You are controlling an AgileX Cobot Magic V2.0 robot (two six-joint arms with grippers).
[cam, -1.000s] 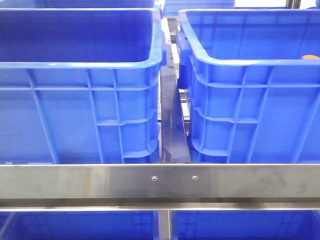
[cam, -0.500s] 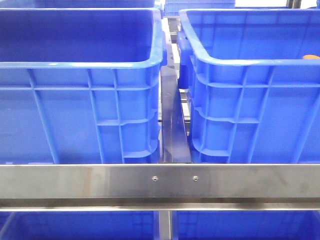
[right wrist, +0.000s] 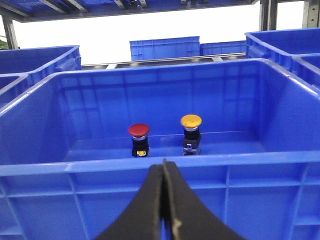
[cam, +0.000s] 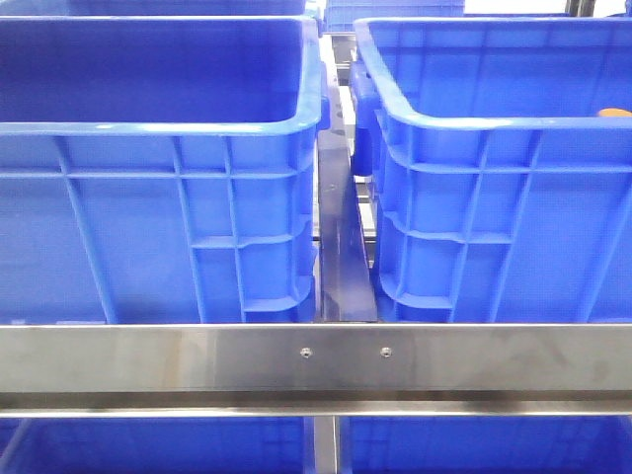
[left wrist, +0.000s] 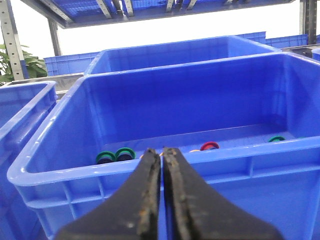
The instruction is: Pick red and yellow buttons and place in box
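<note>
We are seeing the red button (right wrist: 138, 130) and yellow button (right wrist: 191, 121) standing upright in a blue box (right wrist: 160, 167), both hands, left (left wrist: 162, 152) and right (right wrist: 163, 165), pinched closed and empty, fitting either pre-pick or post-place.

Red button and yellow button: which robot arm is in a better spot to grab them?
Probably the right arm. Its gripper hangs at the rim of the bin holding the red button and yellow button. The left gripper faces a bin of green rings. Both jaws are shut.
</note>
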